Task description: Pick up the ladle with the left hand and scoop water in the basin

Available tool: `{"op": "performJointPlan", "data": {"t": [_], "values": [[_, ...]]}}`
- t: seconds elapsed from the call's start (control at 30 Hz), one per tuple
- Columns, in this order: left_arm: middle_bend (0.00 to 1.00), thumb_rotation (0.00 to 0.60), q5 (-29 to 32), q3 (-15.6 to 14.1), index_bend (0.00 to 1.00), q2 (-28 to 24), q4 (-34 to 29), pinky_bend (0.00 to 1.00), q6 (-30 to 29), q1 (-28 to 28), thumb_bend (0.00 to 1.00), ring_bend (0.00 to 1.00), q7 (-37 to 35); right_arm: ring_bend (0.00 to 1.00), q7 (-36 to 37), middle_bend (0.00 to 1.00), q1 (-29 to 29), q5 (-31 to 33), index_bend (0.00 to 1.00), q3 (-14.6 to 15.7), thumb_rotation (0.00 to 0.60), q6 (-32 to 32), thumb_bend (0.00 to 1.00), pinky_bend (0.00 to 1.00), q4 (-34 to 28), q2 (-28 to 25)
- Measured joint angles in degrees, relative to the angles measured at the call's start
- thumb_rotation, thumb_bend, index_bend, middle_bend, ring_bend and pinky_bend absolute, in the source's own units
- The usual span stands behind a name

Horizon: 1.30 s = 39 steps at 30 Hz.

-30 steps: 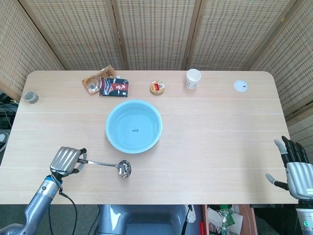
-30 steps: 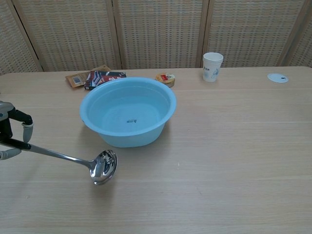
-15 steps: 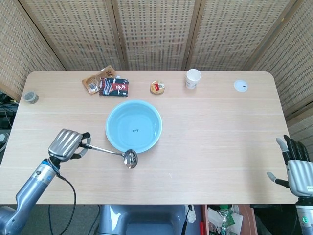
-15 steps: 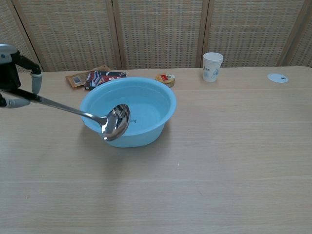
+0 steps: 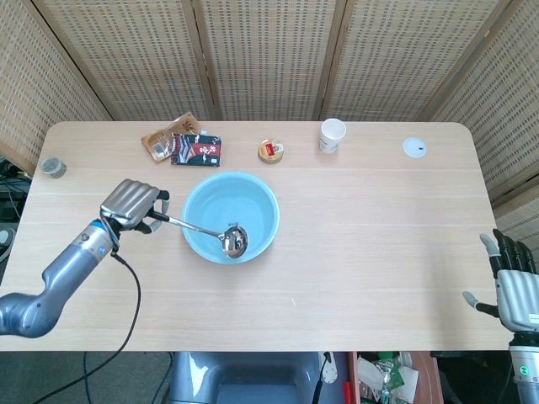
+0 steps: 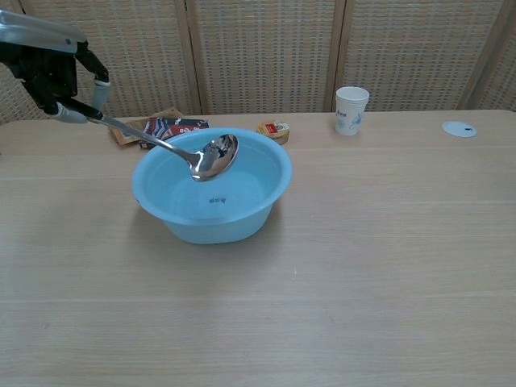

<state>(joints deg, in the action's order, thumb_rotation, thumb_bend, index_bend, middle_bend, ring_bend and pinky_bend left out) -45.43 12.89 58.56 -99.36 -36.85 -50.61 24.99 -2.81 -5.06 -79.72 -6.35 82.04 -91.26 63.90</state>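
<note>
My left hand (image 5: pixel 130 204) grips the handle of the steel ladle (image 5: pixel 202 231) to the left of the light blue basin (image 5: pixel 263 194). The ladle's bowl (image 6: pixel 216 156) hangs in the air over the basin (image 6: pixel 266 205), above the water, its handle slanting up to my left hand (image 6: pixel 52 71) at the upper left of the chest view. My right hand (image 5: pixel 514 288) hangs off the table's right front corner, fingers spread, holding nothing; the chest view does not show it.
Along the back of the table lie snack packets (image 5: pixel 187 146), a small round tin (image 5: pixel 270 151), a white paper cup (image 5: pixel 333 135) and a white lid (image 5: pixel 414 148). A small grey pot (image 5: pixel 53 167) sits at the left edge. A woven screen closes off the back.
My left hand has lifted the ladle off the table and carried it up and to the right; its bowl now hangs over the basin. The right hand has sunk slightly.
</note>
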Motion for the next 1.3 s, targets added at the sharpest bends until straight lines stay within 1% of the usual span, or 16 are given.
{"op": "performJointPlan", "data": {"t": [0.07, 0.2, 0.3, 0.43, 0.73, 0.93, 1.07, 1.3], "values": [[1.0, 0.6, 3.39, -0.58, 0.9, 0.84, 3.66, 1.0, 2.59, -3.29, 0.59, 1.0, 0.74, 0.0, 0.73, 0.0, -0.19, 0.53, 0.0, -0.15, 0.6, -0.71, 0.0, 0.0, 0.07, -0.17], [1.0, 0.6, 8.88, -2.67, 0.9, 3.72, 10.4, 1.0, 5.02, -8.82, 0.59, 1.0, 2.41, 0.0, 0.98, 0.0, -0.54, 1.56, 0.0, -0.55, 0.6, -1.48, 0.0, 0.0, 0.62, -0.23], [1.0, 0.6, 13.47, -5.16, 0.9, 6.53, 14.58, 1.0, 6.49, -13.2, 0.59, 1.0, 3.78, 0.0, 1.1, 0.0, -0.61, 1.95, 0.0, -0.73, 0.6, -1.6, 0.0, 0.0, 0.84, -0.2], [1.0, 0.6, 17.92, -9.71, 0.9, 10.41, 19.26, 1.0, 7.78, -18.06, 0.59, 1.0, 6.12, 0.0, 1.06, 0.0, -0.72, 2.82, 0.0, -0.96, 0.6, -2.0, 0.0, 0.0, 1.32, -0.04], [1.0, 0.6, 27.77, -18.64, 0.9, 16.21, 24.35, 1.0, 8.5, -26.21, 0.6, 1.0, 10.76, 0.0, 1.2, 0.0, -1.12, 4.18, 0.0, -1.4, 0.6, -3.03, 0.0, 0.0, 2.05, 0.2], [1.0, 0.6, 33.72, -23.47, 0.9, 19.46, 26.6, 1.0, 8.04, -30.55, 0.63, 1.0, 13.5, 0.0, 2.24, 0.0, -1.15, 4.29, 0.0, -1.62, 0.6, -3.02, 0.0, 0.0, 2.45, 0.11], [1.0, 0.6, 37.91, -26.38, 0.92, 21.28, 27.73, 1.0, 7.74, -33.07, 0.66, 1.0, 15.23, 0.0, 3.27, 0.0, -1.16, 4.18, 0.0, -1.71, 0.6, -3.04, 0.0, 0.0, 3.03, 0.06], [1.0, 0.6, 44.57, -30.0, 0.93, 24.19, 29.23, 1.0, 7.04, -37.12, 0.7, 1.0, 18.31, 0.0, 4.16, 0.0, -1.12, 4.2, 0.0, -1.83, 0.6, -3.03, 0.0, 0.0, 3.27, -0.19]]}}
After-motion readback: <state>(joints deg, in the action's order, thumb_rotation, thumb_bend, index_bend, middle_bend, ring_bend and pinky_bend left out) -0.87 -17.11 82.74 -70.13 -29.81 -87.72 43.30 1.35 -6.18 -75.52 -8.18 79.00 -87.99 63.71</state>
